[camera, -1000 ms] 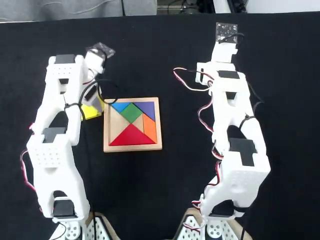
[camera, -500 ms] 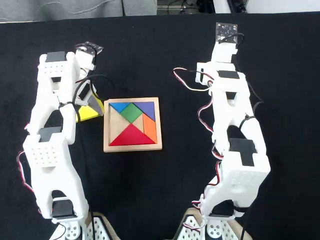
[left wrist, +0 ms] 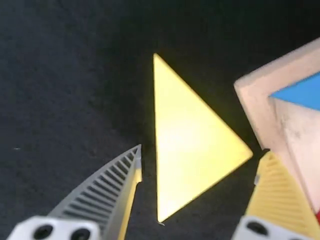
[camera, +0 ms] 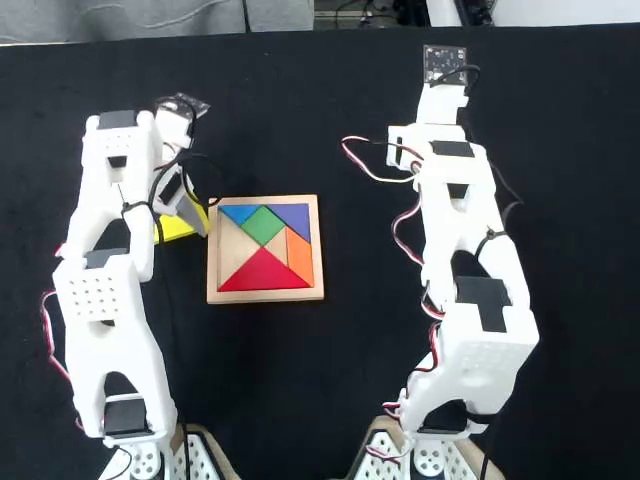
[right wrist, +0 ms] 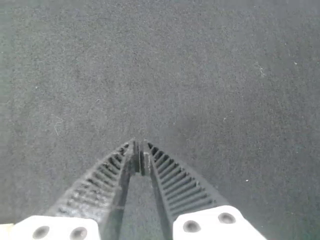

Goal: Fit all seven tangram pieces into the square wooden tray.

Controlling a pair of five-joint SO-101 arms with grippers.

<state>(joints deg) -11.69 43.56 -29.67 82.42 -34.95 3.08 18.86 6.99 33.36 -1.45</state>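
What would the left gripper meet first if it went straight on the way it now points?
The left gripper would probably meet the yellow triangle first, lying between its open fingers beside the tray.

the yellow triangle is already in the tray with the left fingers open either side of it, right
No. The yellow triangle lies on the black cloth just outside the tray, not in it; the left wrist view shows this. The left gripper does have its fingers open either side of it.
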